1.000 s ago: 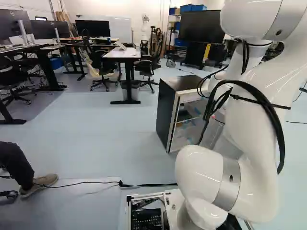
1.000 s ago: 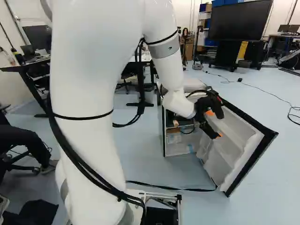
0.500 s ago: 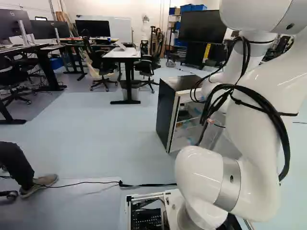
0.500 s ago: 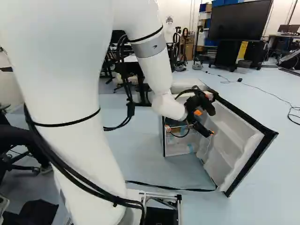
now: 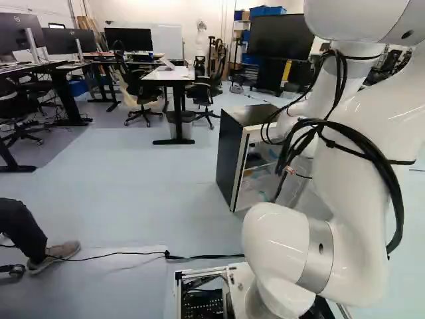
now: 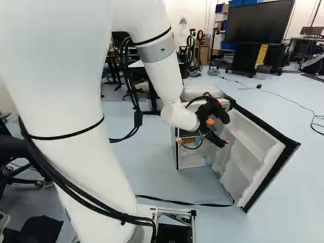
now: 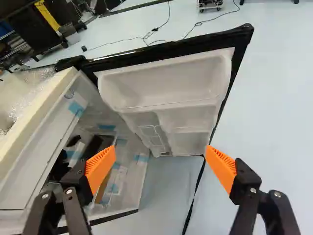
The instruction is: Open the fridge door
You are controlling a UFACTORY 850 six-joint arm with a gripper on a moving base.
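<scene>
White-topped desk: one, landmark, left base view. Bin: beneath desk. Office chairs: two, flanking desk. Whiteboard: behind desk. Large black screen: beyond desk, to its right.

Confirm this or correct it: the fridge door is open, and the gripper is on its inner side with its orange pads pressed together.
Wrong about the pads: the wrist view shows the orange pads wide apart, so the gripper is open, not closed. The rest stands: the fridge door is open, and the gripper is on its inner side.
</scene>
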